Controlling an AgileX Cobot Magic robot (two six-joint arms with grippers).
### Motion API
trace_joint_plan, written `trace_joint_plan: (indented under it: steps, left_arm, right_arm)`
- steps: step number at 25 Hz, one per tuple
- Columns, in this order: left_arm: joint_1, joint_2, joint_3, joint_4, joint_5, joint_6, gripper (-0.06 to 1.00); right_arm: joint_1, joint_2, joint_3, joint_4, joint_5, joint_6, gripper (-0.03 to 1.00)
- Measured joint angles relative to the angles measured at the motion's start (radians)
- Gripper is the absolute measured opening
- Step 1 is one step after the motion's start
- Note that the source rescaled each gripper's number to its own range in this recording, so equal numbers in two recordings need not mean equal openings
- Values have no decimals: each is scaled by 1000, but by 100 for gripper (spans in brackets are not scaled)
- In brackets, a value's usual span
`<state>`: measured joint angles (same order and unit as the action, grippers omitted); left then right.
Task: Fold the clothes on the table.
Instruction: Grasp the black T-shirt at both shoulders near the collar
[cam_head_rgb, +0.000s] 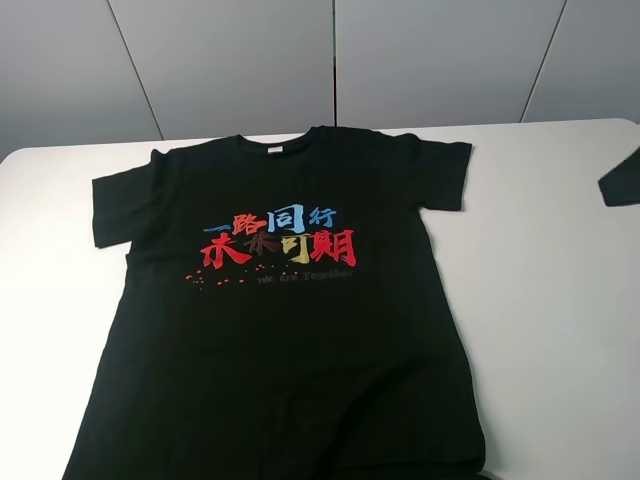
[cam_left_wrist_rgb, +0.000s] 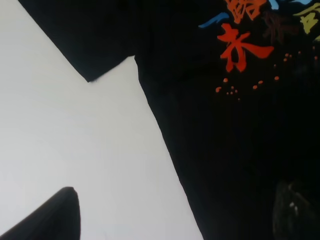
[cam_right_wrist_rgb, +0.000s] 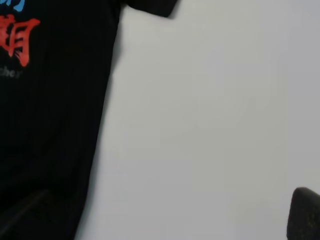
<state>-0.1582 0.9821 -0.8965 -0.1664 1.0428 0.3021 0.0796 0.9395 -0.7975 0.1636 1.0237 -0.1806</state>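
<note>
Both claws are hanging wide open, empty: left claw over shirt left edge, right claw over right edge; collar is pointing away.

— Looking at a wide white matte table, rounding off at the far corners.
— Carrying what?
— Carrying one black T-shirt, lying flat and front up, collar and small white neck label pointing toward the far edge.
— Showing any print?
— Showing red, blue and yellow characters across the chest.
— Sleeves folding in?
— Spreading out to both sides, resting on the tabletop, with white surface showing beyond each.
</note>
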Motion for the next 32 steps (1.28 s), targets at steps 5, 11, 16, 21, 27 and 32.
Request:
trace_joint_plan:
  steps: [5, 11, 16, 21, 27, 32]
  left_arm:
    - [-2, 240, -65, -4, -86, 77, 100]
    - [-65, 445, -77, 0, -162, 115, 100]
    - [-118, 575, -94, 21, -234, 115, 100]
    - [-119, 685, -115, 79, -250, 112, 100]
    - [-120, 804, -133, 110, -280, 100, 100]
    - [-120, 898, -160, 134, -308, 84, 100]
  right_arm:
    - [35, 267, -108, 66, -49, -97, 100]
    - [141, 513, -214, 55, -69, -117, 100]
    - [149, 669, -267, 50, -78, -119, 100]
    - [149, 798, -275, 38, -98, -119, 100]
    - [149, 868, -275, 44, -119, -122, 100]
    - [149, 877, -275, 84, -123, -148, 100]
